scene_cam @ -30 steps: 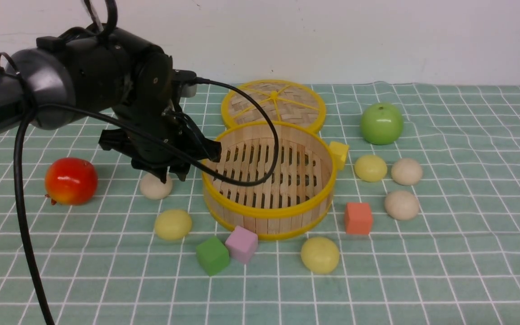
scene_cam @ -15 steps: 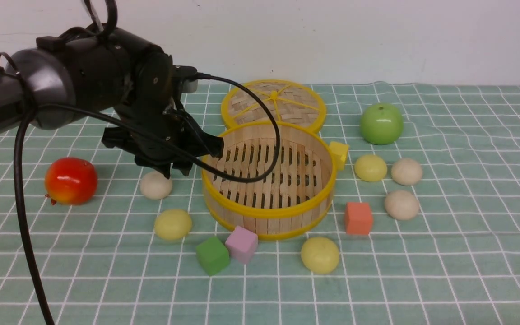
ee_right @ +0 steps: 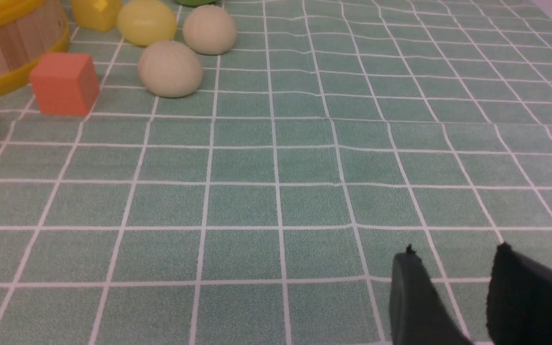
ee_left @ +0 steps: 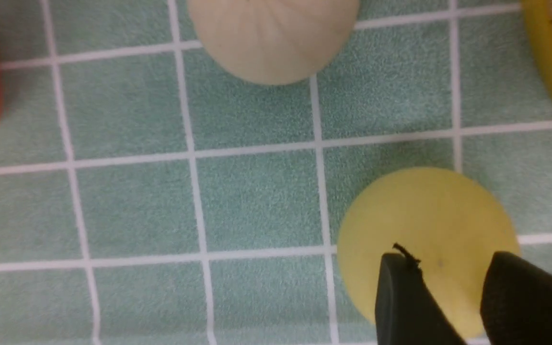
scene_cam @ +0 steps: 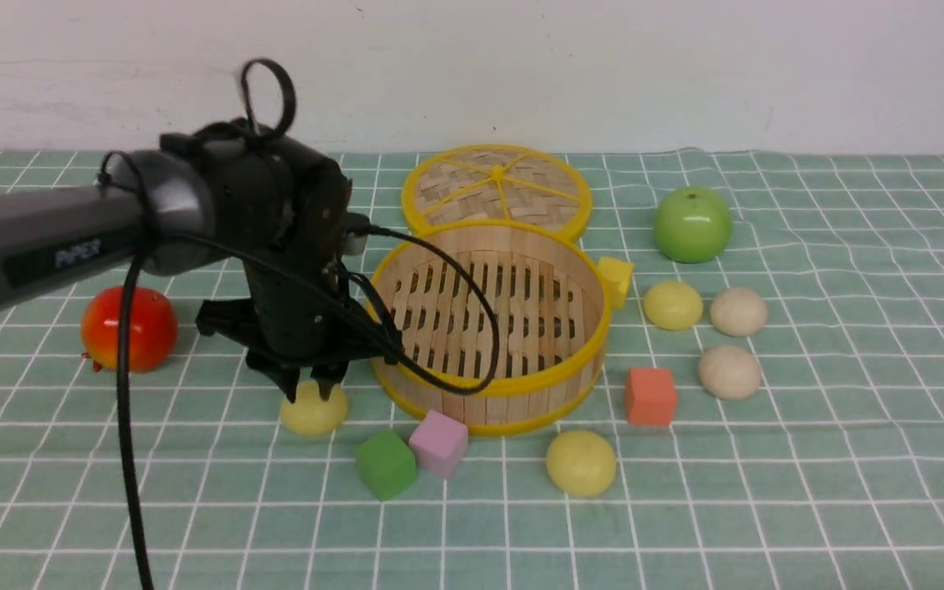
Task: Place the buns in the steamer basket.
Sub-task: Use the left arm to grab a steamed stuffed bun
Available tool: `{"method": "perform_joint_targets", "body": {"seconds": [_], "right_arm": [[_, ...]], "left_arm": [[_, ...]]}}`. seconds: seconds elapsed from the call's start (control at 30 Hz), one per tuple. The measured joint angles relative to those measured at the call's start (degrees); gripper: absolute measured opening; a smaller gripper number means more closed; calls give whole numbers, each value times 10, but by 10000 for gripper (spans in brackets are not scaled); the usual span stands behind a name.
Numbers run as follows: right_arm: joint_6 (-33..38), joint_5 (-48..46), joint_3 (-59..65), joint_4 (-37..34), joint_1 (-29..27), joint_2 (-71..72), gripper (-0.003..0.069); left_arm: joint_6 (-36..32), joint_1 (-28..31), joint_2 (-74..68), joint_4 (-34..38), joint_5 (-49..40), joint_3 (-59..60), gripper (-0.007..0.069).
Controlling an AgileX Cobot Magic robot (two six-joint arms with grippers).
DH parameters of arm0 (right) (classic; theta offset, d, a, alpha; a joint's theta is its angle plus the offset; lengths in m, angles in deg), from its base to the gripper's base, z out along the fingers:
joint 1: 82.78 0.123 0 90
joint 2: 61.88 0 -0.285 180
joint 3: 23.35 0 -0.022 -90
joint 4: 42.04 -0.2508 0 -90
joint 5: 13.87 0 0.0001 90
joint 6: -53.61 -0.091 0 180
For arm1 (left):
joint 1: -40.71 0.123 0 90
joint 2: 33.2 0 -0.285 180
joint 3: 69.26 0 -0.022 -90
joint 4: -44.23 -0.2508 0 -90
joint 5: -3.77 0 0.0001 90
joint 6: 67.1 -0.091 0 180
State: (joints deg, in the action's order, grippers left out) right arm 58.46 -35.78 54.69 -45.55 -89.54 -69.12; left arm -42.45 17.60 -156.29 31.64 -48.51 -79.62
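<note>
The steamer basket (scene_cam: 472, 401) stands mid-table with nothing in it. My left gripper (scene_cam: 309, 392) points down right over a pale yellow bun (scene_cam: 314, 412) beside the basket's left. In the left wrist view the left gripper (ee_left: 448, 261) is open, its tips above that yellow bun (ee_left: 424, 225) and not closed on it. A beige bun (ee_left: 271, 38) lies just beyond; the arm hides it in the front view. More buns lie at the right: yellow (scene_cam: 672, 305), beige (scene_cam: 737, 311), beige (scene_cam: 729, 371). Another yellow one (scene_cam: 580, 463) lies in front. My right gripper (ee_right: 453, 254) is open over bare cloth.
The woven lid (scene_cam: 496, 184) lies behind the basket, with a green apple (scene_cam: 692, 223) at the back right. A red fruit (scene_cam: 132, 328) sits left of my left arm. Cubes lie around the basket: yellow (scene_cam: 615, 279), orange (scene_cam: 650, 396), pink (scene_cam: 437, 442), green (scene_cam: 386, 464).
My left arm has dropped and come forward, from over the beige bun to over the yellow bun nearer the front. Its jaws keep the same spread.
</note>
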Motion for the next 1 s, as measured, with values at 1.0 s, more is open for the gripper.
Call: {"method": "perform_joint_targets", "body": {"seconds": [1.0], "right_arm": [[0, 0, 0, 0, 0, 0, 239]], "left_arm": [[16, 0, -20, -21, 6, -10, 148]]}}
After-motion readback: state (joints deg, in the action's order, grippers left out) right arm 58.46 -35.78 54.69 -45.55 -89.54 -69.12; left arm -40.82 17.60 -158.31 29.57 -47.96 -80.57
